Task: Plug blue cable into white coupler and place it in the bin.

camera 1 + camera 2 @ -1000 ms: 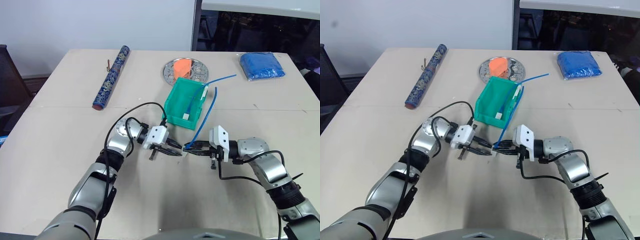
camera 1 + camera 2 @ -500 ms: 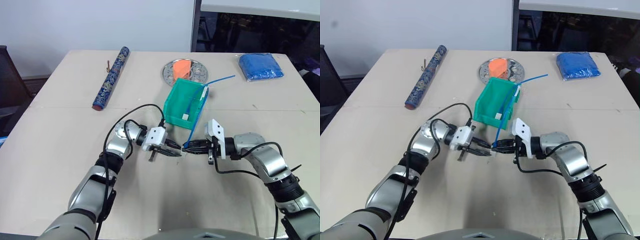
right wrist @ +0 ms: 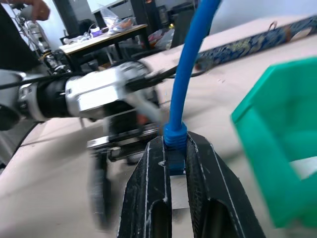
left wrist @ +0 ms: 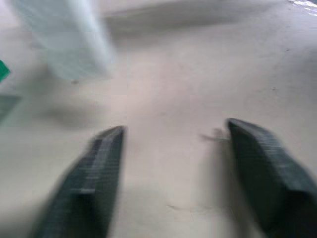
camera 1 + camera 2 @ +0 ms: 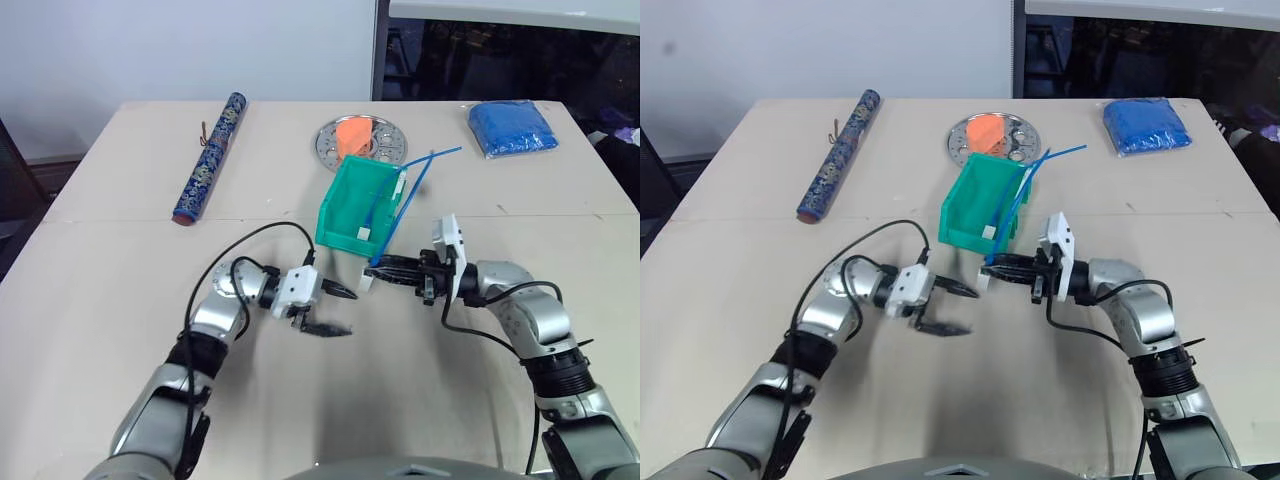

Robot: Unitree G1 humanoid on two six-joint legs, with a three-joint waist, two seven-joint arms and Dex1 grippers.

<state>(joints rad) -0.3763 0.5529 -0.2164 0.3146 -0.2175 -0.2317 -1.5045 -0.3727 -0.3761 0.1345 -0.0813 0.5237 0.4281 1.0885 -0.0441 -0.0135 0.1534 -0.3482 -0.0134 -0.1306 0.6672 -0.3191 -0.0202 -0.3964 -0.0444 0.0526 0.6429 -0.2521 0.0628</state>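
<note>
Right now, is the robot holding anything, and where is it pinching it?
The right gripper pinches the blue cable at its plug end, white coupler attached. The left gripper is open, holding nothing.

beige table (image 5: 120,280) with bin (image 5: 352,205), plate (image 5: 360,140), cloth (image 5: 510,128), tube (image 5: 208,155)

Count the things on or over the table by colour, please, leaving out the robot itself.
Blue: 4 (patterned roll, cloth bundle, blue cable, second cable)
White: 2 (white coupler, second coupler)
Teal: 1 (bin)
Silver: 1 (plate)
Orange: 1 (orange piece)
Total: 9
</note>
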